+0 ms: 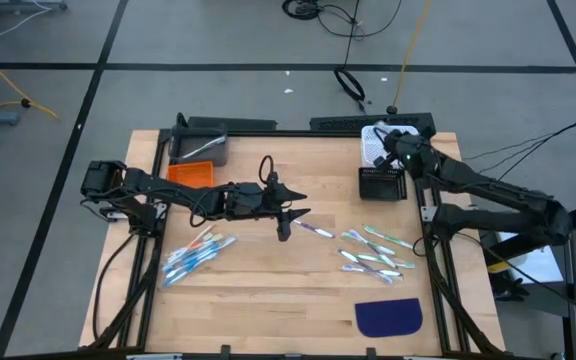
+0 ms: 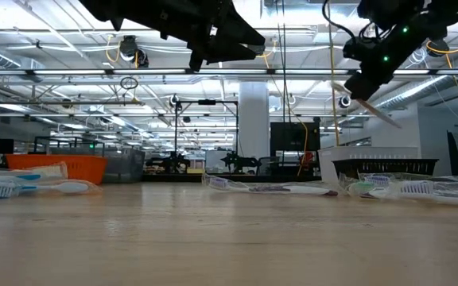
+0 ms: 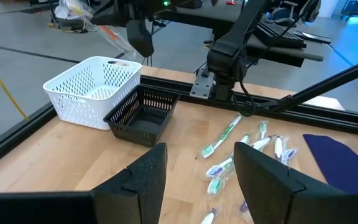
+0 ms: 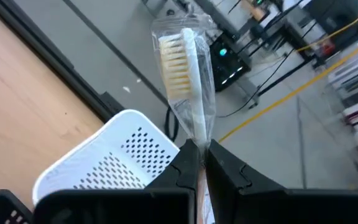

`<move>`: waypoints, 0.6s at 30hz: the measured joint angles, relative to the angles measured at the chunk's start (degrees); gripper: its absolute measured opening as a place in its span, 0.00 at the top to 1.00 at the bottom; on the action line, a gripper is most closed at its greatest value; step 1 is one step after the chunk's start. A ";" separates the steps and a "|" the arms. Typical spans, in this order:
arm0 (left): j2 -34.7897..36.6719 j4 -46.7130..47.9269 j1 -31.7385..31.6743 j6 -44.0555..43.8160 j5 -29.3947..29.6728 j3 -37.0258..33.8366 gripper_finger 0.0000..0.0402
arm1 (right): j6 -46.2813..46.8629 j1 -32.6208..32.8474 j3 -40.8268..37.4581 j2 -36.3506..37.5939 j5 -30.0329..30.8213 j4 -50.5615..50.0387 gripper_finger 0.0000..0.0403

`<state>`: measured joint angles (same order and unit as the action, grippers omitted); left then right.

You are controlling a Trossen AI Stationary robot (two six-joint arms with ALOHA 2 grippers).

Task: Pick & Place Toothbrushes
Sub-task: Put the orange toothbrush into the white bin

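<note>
Above perforated white basket (image 4: 114,168), cellophane-wrapped bristled toothbrush (image 4: 188,81).

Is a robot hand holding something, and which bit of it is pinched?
The right hand pinches a wrapped toothbrush by its neck, bristles sticking out, above the white basket. The left hand holds nothing.

- In your right wrist view, the wrapped toothbrush (image 4: 188,81) shows its bristled head and neck; its handle is mostly hidden between the closed fingers of the right gripper (image 4: 199,163).
- The white basket (image 4: 107,167) below that toothbrush is cut off by the picture's edge.
- From overhead, the toothbrushes (image 1: 376,252) right of the left gripper (image 1: 286,222) can be counted only roughly.
</note>
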<state>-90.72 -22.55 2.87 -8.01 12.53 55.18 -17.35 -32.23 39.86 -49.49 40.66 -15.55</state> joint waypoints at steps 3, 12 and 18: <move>0.00 0.00 0.00 0.00 0.00 0.00 0.53 | -0.34 -4.28 0.00 -0.84 -3.41 0.31 0.99; 0.00 0.04 0.00 0.02 0.02 0.00 0.53 | -2.48 -13.41 0.00 -6.38 -10.81 1.37 0.99; 0.00 0.16 0.00 0.02 0.02 0.00 0.53 | -3.84 -16.38 0.00 -10.28 -14.31 2.54 0.99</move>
<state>-90.72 -22.39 2.87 -7.99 12.56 55.18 -21.19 -48.61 39.86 -59.77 26.35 -13.01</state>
